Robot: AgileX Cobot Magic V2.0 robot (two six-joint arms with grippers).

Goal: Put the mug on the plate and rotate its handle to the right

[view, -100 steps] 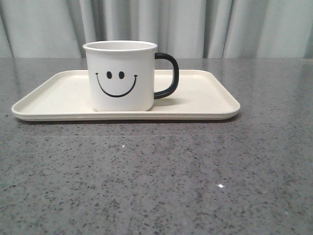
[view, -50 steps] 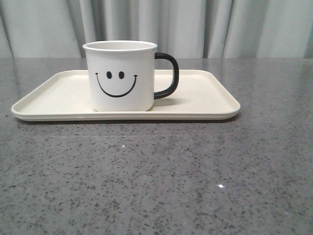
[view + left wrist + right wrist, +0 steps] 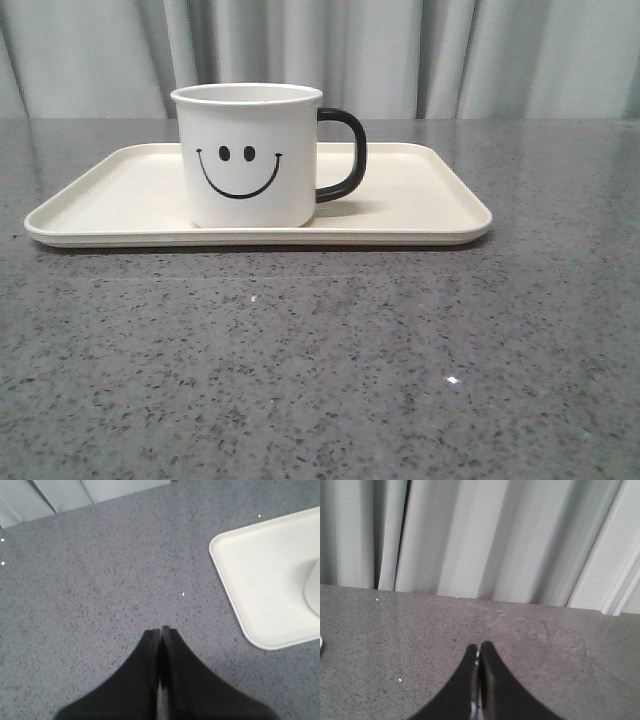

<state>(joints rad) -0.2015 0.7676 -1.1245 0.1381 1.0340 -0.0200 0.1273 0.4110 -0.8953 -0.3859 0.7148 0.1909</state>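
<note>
Front view shows the mug (image 3: 247,155) standing upright on the plate (image 3: 420,190), a little left of the plate's middle, with its smiley face turned toward the near edge of the worktop (image 3: 320,360). The handle (image 3: 343,155) sticks out to the right, its black loop clear against the cream surface. The plate lies flat toward the far edge of the grey speckled worktop, its long sides parallel to that edge, with pale curtains (image 3: 400,55) hanging behind. Neither arm appears in this view.

Left wrist view has the left gripper (image 3: 161,630) with its black fingers pressed together, holding nothing, hovering over bare worktop beside a rounded corner of the plate (image 3: 260,575); a sliver of the mug's white base (image 3: 314,592) shows at the picture's edge.

Right wrist view has the right gripper (image 3: 479,650) likewise closed tight and empty, above the worktop and facing the curtains (image 3: 485,535), well apart from the plate.
</note>
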